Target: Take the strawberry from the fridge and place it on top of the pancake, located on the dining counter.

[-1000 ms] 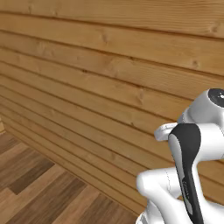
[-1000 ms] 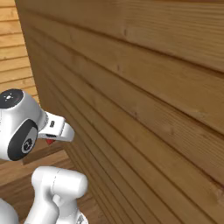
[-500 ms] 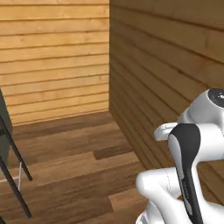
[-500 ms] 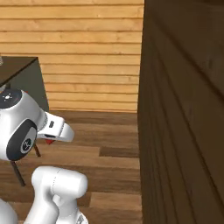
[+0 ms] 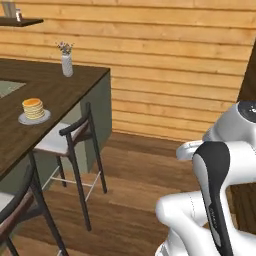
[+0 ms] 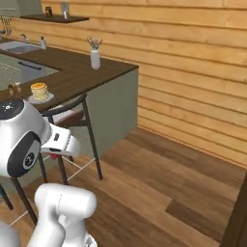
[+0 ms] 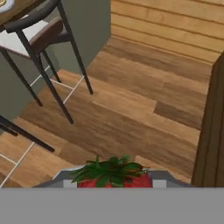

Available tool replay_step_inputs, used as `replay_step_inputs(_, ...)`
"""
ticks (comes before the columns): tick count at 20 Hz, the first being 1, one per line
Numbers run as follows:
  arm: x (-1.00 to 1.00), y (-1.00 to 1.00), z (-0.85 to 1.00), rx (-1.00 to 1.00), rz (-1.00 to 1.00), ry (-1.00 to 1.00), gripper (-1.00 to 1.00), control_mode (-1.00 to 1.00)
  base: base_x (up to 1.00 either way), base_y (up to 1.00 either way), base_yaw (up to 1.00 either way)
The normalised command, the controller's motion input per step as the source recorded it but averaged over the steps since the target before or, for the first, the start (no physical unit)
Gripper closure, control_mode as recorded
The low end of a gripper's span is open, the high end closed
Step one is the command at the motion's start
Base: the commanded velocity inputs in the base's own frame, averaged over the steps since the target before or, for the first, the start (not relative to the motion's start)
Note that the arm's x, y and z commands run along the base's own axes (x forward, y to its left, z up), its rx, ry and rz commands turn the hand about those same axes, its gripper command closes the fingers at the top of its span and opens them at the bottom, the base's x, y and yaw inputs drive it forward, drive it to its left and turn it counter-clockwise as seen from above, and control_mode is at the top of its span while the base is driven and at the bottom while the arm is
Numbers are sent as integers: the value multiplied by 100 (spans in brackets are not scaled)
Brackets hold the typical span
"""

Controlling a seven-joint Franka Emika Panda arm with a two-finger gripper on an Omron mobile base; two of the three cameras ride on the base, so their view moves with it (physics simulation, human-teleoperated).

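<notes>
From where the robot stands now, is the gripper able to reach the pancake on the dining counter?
Probably not yet. The pancake sits well in on the dining counter, with a stool and open floor between; the gripper hangs over the floor.

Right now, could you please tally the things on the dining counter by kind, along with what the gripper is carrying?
Pancake stack on its plate: 1
Vase with flowers: 1
Small shakers: 2
Strawberry at the gripper: 1
Total: 5
</notes>
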Motion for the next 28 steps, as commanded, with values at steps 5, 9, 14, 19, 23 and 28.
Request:
replay_step_inputs(5, 0, 0, 0, 0, 0, 0, 100, 100, 93, -36, 82)
replay_step_inputs(9, 0, 0, 0, 0, 0, 0, 100, 100, 92, -33, 82)
replay_step_inputs(14, 0, 0, 0, 0, 0, 0, 100, 100, 85, -31, 85)
replay_step_inputs(19, 0, 0, 0, 0, 0, 0, 100, 100, 67, -70, 65)
replay_step_inputs(23, 0, 0, 0, 0, 0, 0, 100, 100, 62, -60, 35)
replay_step_inputs(28, 0, 0, 0, 0, 0, 0, 100, 100, 91, -14, 14)
